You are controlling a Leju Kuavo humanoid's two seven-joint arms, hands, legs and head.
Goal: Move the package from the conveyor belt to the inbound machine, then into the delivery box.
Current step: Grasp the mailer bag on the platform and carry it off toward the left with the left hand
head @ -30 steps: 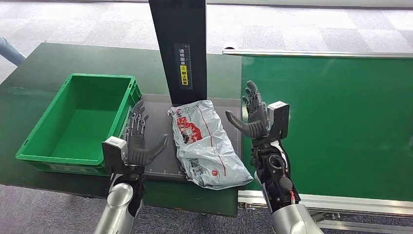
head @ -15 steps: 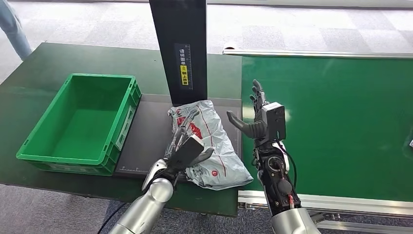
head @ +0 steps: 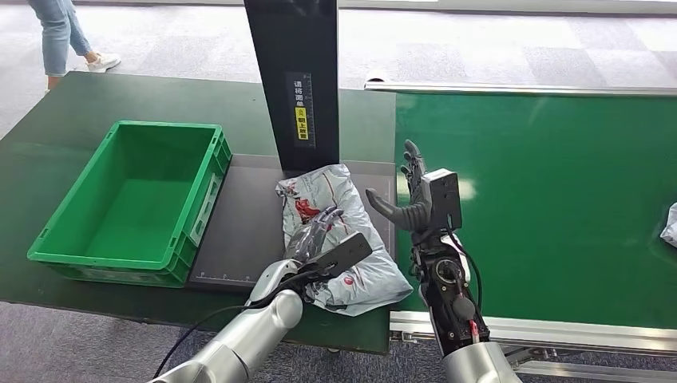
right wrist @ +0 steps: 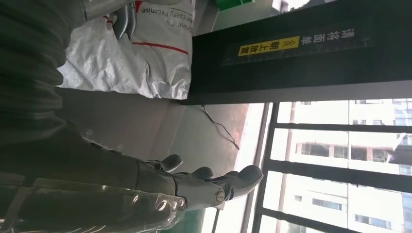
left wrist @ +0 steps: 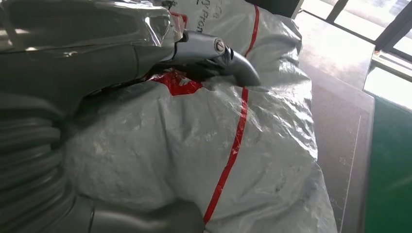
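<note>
The package (head: 339, 239), a crinkled grey plastic mailer with red print, is lying on the dark scanning plate (head: 239, 227) of the inbound machine, at the foot of its black upright column (head: 295, 80). The left robot hand (head: 319, 239) is resting on top of the package, fingers (left wrist: 218, 56) pressing into the plastic; whether it is actually grasping it, I cannot tell. The right robot hand (head: 411, 203) is hovering released just beside the package, fingers spread, holding nothing. The green box (head: 132, 199) is sitting on the table (head: 80, 104), left of the plate. The green conveyor belt (head: 559, 199) is lying to the right.
</note>
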